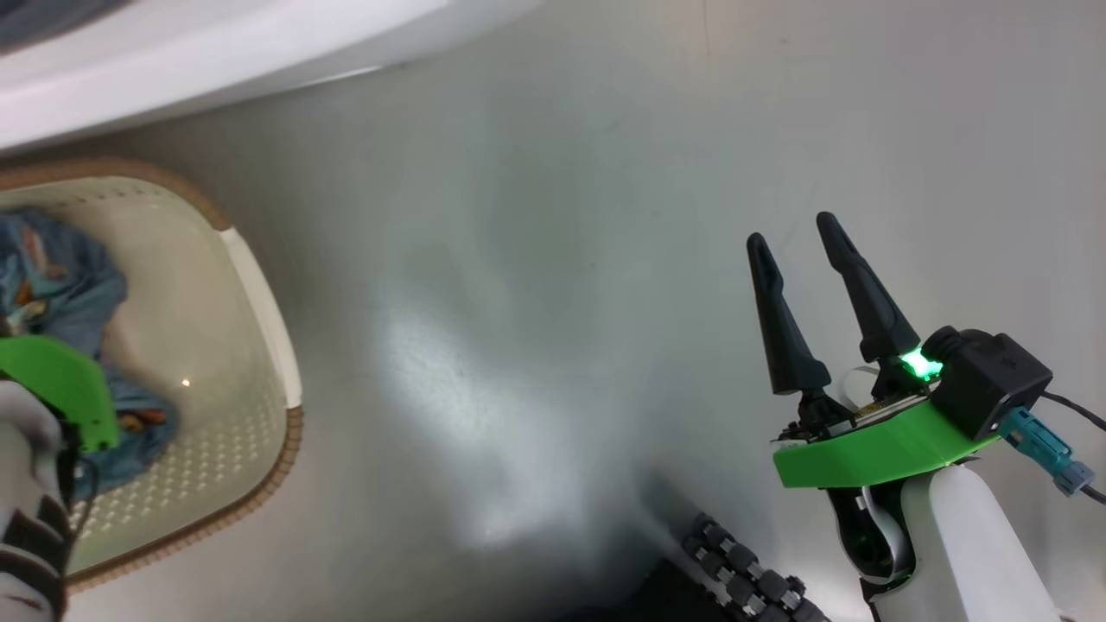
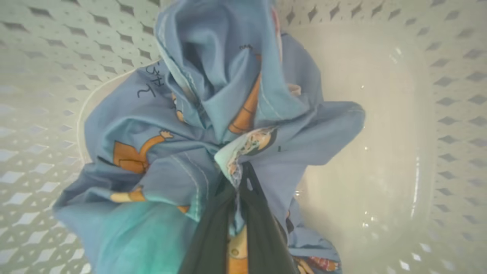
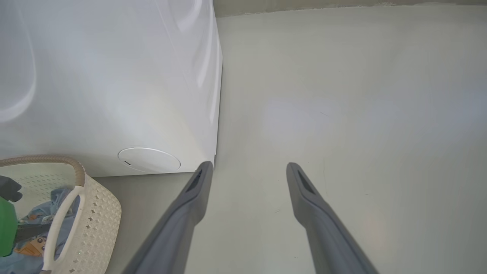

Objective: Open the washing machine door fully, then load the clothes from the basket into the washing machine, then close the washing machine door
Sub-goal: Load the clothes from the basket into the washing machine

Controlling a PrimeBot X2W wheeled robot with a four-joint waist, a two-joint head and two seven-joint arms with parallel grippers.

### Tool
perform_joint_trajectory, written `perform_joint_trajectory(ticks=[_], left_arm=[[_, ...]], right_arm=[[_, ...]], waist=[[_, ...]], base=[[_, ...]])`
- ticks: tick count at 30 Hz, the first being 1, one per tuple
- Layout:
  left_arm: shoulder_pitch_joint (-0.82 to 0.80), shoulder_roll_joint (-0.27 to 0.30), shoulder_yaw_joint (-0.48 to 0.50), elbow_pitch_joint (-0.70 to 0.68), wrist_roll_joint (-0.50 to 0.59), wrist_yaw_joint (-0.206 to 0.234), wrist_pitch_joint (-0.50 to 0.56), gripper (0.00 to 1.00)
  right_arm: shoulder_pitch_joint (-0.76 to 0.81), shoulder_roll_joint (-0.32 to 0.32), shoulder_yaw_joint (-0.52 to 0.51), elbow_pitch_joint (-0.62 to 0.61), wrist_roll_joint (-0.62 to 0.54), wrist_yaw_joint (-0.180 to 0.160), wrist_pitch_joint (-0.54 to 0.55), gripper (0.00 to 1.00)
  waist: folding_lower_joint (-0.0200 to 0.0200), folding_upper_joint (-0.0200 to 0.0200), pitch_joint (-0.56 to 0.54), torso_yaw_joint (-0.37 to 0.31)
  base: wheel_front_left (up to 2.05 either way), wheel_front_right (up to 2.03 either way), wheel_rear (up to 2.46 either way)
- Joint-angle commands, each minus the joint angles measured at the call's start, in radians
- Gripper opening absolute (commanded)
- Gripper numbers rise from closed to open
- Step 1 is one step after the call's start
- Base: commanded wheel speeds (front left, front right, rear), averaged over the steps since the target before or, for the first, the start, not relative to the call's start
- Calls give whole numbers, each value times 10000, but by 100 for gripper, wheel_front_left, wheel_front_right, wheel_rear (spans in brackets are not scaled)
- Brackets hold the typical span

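The cream basket (image 1: 203, 341) stands on the floor at the left, in front of the white washing machine (image 1: 173, 60). Blue clothes (image 1: 60, 285) with orange prints lie in it. My left gripper (image 2: 242, 171) reaches down into the basket (image 2: 437, 114) and is shut on a fold of the blue clothes (image 2: 152, 125). My right gripper (image 1: 795, 235) hangs open and empty over bare floor at the right, well away from the basket. In the right wrist view, that gripper (image 3: 249, 167) points past the washing machine's (image 3: 114, 76) lower corner. The washing machine door is out of view.
A round cap (image 3: 149, 160) sits low on the washer front, just behind the basket (image 3: 99, 213) holding the clothes (image 3: 34, 220). Smooth grey floor (image 1: 562, 259) stretches between basket and right arm. The robot's dark base (image 1: 743, 587) shows at the bottom edge.
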Motion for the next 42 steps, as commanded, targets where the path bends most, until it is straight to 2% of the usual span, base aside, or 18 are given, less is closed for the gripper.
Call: perform_joint_trajectory(ticks=[1, 7, 13, 26, 35, 42], left_arm=[[559, 323, 204, -21, -49, 11, -164, 0], [1203, -129, 534, -128, -542, -42, -1176, 0], [1960, -640, 876, -924, -947, -84, -1553, 0], [5528, -1856, 1913, -5996, -856, 210, -1572, 0], [7445, -2454, 2553, -8357, -593, 98, -1573, 0], [8799, -2690, 2831, -10074, -398, 17, -1573, 0]], right_arm=[[189, -87, 104, -137, -71, 92, -48, 100], [249, -162, -23, -28, -111, 92, -48, 100], [487, -300, -137, 84, -159, 92, -48, 100], [1355, -624, -103, 432, -350, 92, -48, 100], [2002, -740, 6, 609, -340, 92, -48, 100], [2443, -766, 33, 711, -346, 92, -48, 100]], waist=[[0, 0, -287, 239], [0, 0, -1151, 784], [0, 0, -2232, 1357], [0, 0, -4828, 2253], [0, 0, -6192, 2541], [0, 0, -7131, 2612]], base=[[0, 0, 0], [0, 0, 0], [0, 0, 0], [0, 0, 0], [0, 0, 0], [0, 0, 0]])
